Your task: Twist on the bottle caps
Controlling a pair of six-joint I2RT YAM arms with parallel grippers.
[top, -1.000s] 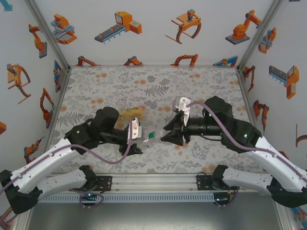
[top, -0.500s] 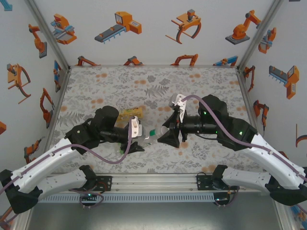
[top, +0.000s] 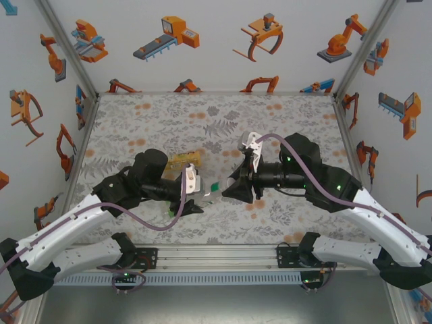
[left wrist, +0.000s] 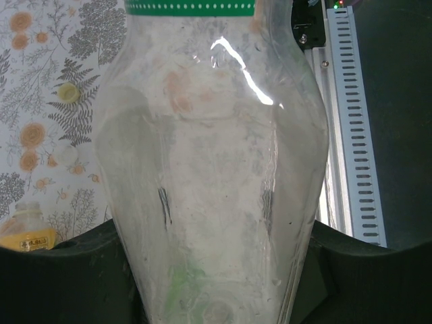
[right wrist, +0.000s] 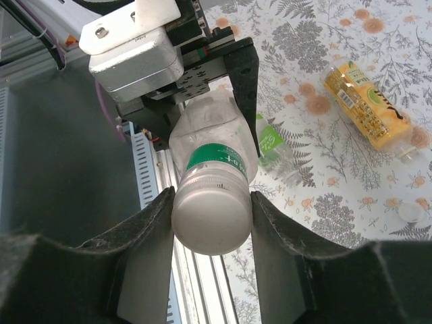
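Observation:
A clear bottle (left wrist: 212, 155) with a green neck band (right wrist: 214, 160) is held tilted above the table, mouth end higher, its body pinched in my left gripper (top: 196, 193), which is shut on it. A pale whitish cap (right wrist: 212, 217) sits on that bottle's mouth. My right gripper (right wrist: 212, 226) is shut on this cap, one finger pressing each side. In the top view the right gripper (top: 233, 190) meets the bottle (top: 212, 190) head-on. A yellow-amber bottle (right wrist: 365, 106) lies on its side behind. A green-labelled bottle (right wrist: 272, 144) lies on the table under the held one. No green cap is in view.
A small pale cap (right wrist: 410, 212) lies loose on the floral table (top: 169, 115) near the yellow bottle's open mouth. The aluminium rail (left wrist: 351, 128) runs along the near edge below the held bottle. Patterned walls (top: 216, 40) enclose three sides.
My right gripper has hardly shifted and still sits on the cap. The left arm with the bottle has hardly moved.

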